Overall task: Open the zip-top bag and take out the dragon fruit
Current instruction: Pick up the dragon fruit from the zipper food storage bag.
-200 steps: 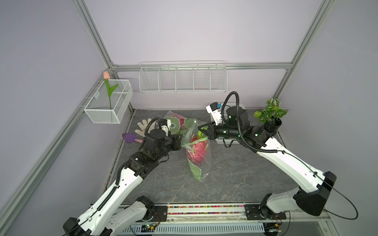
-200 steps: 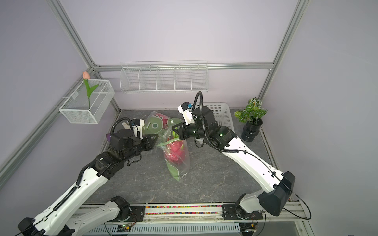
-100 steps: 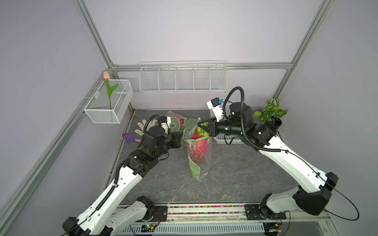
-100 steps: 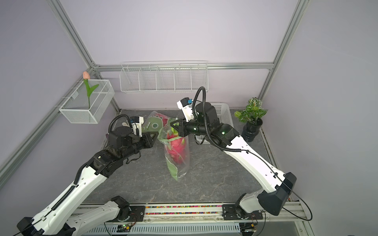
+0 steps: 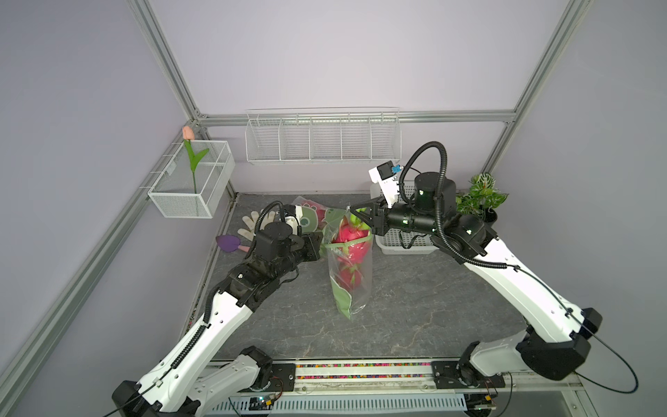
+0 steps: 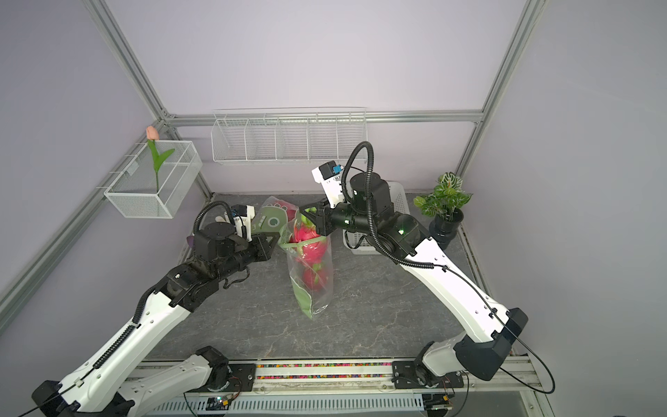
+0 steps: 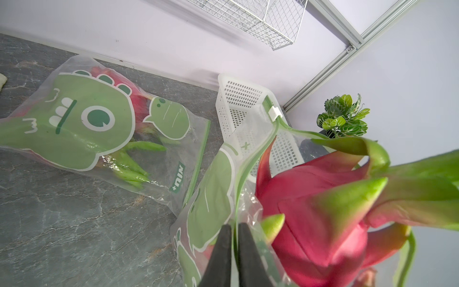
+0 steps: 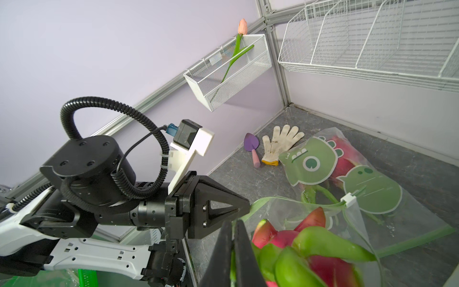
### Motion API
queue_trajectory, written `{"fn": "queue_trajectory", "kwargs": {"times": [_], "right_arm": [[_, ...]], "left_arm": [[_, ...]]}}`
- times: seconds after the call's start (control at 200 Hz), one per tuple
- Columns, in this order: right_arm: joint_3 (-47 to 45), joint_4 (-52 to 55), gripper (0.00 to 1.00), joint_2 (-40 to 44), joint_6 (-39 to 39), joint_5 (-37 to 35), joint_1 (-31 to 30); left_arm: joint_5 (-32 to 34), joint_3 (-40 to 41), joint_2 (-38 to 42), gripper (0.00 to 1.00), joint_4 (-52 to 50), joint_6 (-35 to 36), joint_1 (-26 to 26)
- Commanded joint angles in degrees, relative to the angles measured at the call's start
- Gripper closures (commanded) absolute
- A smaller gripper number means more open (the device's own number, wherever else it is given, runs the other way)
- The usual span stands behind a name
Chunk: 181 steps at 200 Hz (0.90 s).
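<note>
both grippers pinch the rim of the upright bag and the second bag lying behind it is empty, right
Not empty: the left wrist view shows pink dragon fruit inside the second bag. The rest is only half right: the left gripper pinches the rim of the upright bag, but the right gripper holds a dragon fruit by its green tip.

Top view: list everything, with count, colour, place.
upright bag: 1, clear with green print, table centre
flat bag: 1, same print, behind it
dragon fruit: several, magenta, inside both bags
glove: 1, white, back left
trowel: 1, purple, beside glove
plastic basket: 1, white, back right
potted plant: 1, green, back right corner
wire rack: 1, white, back wall
mesh basket: 1, white, left wall, holds tulip
left hand, right hand: black, left shut on upright bag's rim, right on a dragon fruit's green tip
</note>
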<state>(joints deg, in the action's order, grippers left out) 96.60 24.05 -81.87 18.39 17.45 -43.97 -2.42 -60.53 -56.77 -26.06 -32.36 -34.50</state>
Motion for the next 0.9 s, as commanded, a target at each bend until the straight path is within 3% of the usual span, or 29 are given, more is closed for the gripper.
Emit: {"fn": "queue_trajectory", "kwargs": {"times": [0.0, 0.14, 0.43, 0.58, 0.9], "right_arm": [[1.24, -1.62, 0.93, 2.15, -4.59, -3.20, 0.37], [1.40, -2.05, 0.93, 3.48, -6.28, -5.63, 0.40], [2.00, -4.37, 0.93, 3.76, -6.56, -6.65, 0.50], [2.31, -5.32, 0.93, 3.72, -6.87, -6.71, 0.46], [7.22, -3.17, 0.93, 1.43, -8.24, -7.39, 0.48]], "left_arm": [[0.93, -0.90, 0.87, 0.91, -0.58, -0.08, 0.22], [1.25, -0.73, 1.05, 1.00, -0.35, -0.06, 0.18], [0.43, -0.97, 0.96, 1.00, -0.66, -0.33, 0.18], [-0.68, -2.76, 0.30, 0.81, -2.88, -1.85, 0.16], [-6.89, -2.23, -2.99, 0.76, 1.51, -4.81, 0.22]]}}
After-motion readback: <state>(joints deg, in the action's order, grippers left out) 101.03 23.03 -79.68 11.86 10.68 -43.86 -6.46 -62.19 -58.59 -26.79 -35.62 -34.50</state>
